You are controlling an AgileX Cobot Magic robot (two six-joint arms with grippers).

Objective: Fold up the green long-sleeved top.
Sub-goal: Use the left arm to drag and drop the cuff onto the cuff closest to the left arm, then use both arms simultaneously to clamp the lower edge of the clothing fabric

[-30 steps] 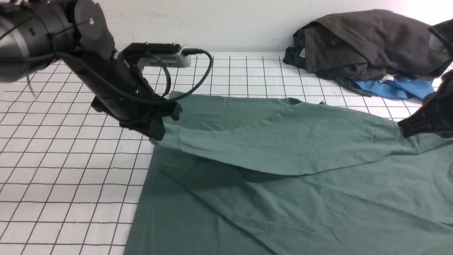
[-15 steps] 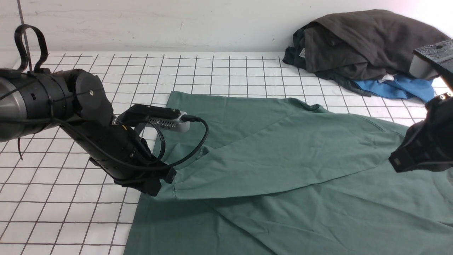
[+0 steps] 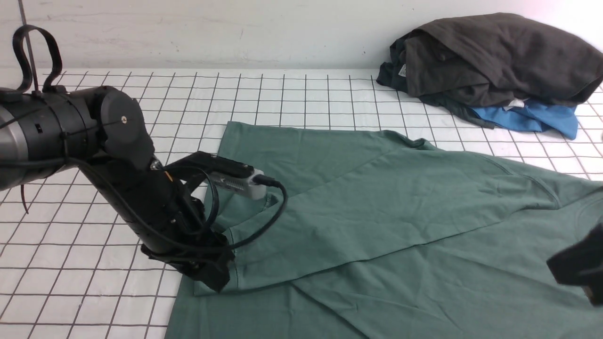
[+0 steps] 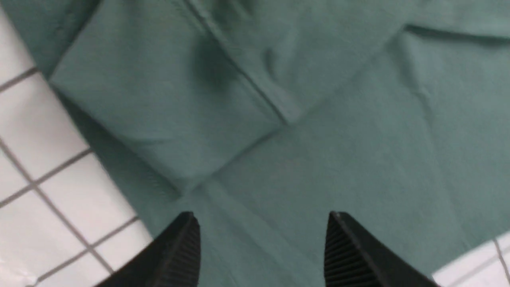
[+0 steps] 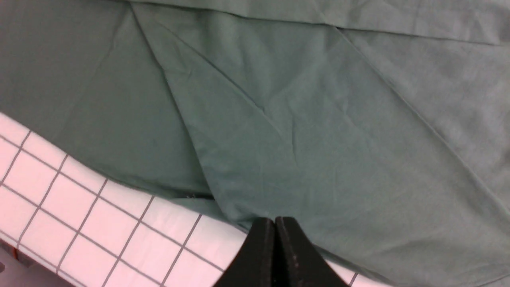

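Note:
The green long-sleeved top [image 3: 377, 212] lies spread on the gridded table, one sleeve folded across its body toward the left. Its cuff [image 4: 159, 107] rests flat at the top's left edge. My left gripper [image 3: 214, 280] hovers over that cuff. In the left wrist view it [image 4: 261, 217] is open, only flat cloth between its fingers [image 4: 179, 247]. My right gripper [image 3: 577, 270] is raised at the right. In the right wrist view it [image 5: 275, 220] is shut above the edge of the top [image 5: 318, 139].
A heap of dark grey-black garments [image 3: 494, 52] over a bright blue one [image 3: 532, 117] sits at the back right by the wall. White gridded table [image 3: 94, 292] shows to the left of the top and behind it.
My left arm came down and toward the front with the sleeve, laid it on the top's body, and opened, letting the cuff go. My right gripper moved toward the front right, still shut.

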